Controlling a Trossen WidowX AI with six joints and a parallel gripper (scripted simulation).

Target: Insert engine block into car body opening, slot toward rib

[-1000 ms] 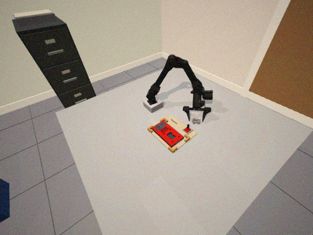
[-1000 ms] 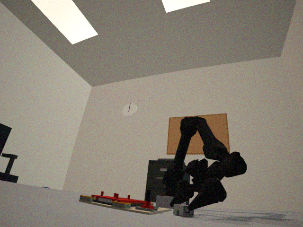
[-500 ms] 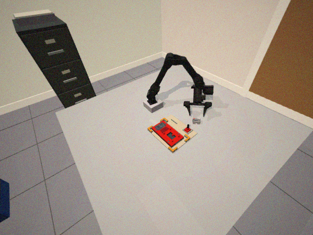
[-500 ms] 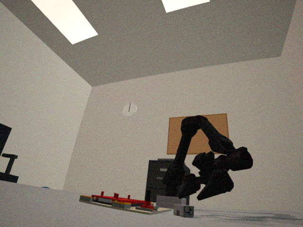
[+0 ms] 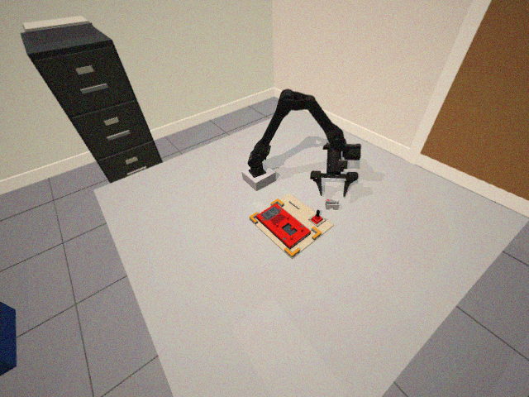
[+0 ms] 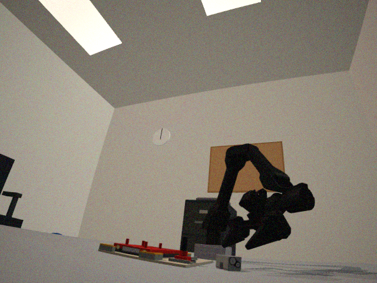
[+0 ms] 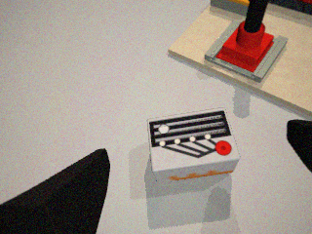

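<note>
The engine block [image 5: 331, 204] [image 6: 228, 262] [image 7: 187, 129] is a small pale block. It rests on the table beside the board, with black stripes and a red disc on its upper face in the wrist view. My gripper [image 5: 333, 195] [image 6: 235, 247] is wide open and empty, with its fingertips above the block. In the wrist view the fingers stand apart on either side of the block, not touching it. The red car body [image 5: 275, 226] [image 6: 170, 250] lies flat on the board. Its opening [image 5: 289, 229] shows dark, with no block in it; the rib is too small to make out.
The beige board [image 5: 301, 209] [image 7: 190, 41] has orange-topped corner brackets around the car body. A red piece [image 5: 316, 218] [image 6: 183, 257] [image 7: 249, 49] with an upright black post stands in a grey frame at the board corner near the block. My arm's grey base [image 5: 258, 179] is behind the board.
</note>
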